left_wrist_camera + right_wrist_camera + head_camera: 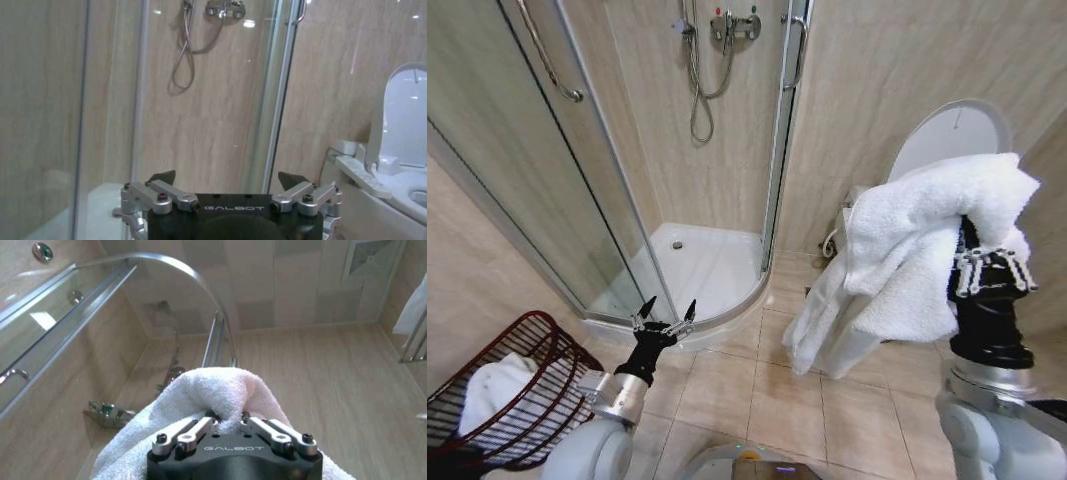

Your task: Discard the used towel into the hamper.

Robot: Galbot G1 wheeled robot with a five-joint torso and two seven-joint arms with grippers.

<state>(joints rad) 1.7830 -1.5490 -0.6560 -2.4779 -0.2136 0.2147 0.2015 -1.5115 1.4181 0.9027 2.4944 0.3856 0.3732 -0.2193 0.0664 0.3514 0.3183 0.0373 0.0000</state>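
Head view puts my right gripper [993, 262] raised at my right side, jaws pinched shut on a fold of the white towel [917, 250], whose long drape hangs down toward the floor in front of the toilet [952, 130]. The hamper [527, 345] sits low at my far left, well apart, so the towel must cross my whole front leftward and down. My left gripper [665, 320] is nearer the hamper, jaws spread wide and empty, just beside its rim. Open tiled floor lies between; the shower door edge [772, 180] stands behind that path.
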